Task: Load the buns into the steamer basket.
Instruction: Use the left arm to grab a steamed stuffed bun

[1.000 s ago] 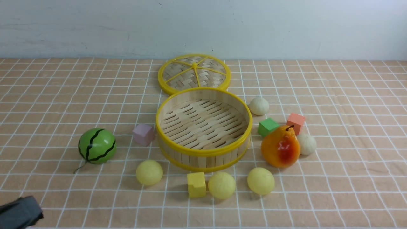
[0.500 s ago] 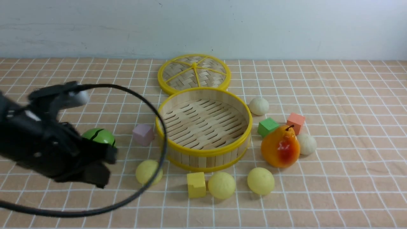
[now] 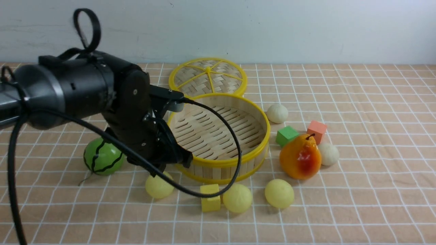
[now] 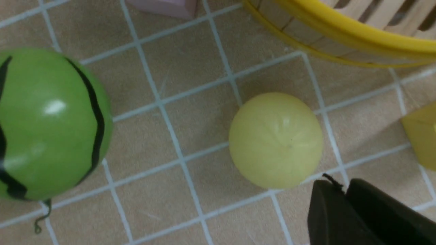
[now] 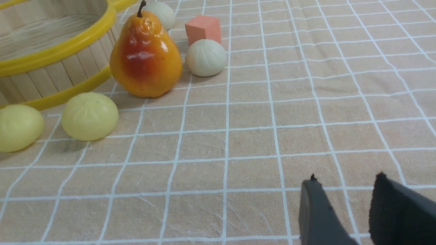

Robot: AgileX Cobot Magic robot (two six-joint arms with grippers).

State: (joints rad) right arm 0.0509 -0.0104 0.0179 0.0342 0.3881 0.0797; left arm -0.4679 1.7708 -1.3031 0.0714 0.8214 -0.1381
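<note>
Lid [image 3: 207, 79] behind steamer basket [image 3: 218, 163], buns [image 3: 237, 198] before it, block [image 3: 210, 198] seemingly touching one.

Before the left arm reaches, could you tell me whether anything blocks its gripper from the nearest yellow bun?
Nothing visible does: only bare cloth shows between the left gripper and the bun; the melon sits well aside.

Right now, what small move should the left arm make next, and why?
Probably open the left gripper wider and lower it around the yellow bun. The gripper hangs close to that bun without gripping it, its jaws show barely any gap, and the basket holds no buns yet.
</note>
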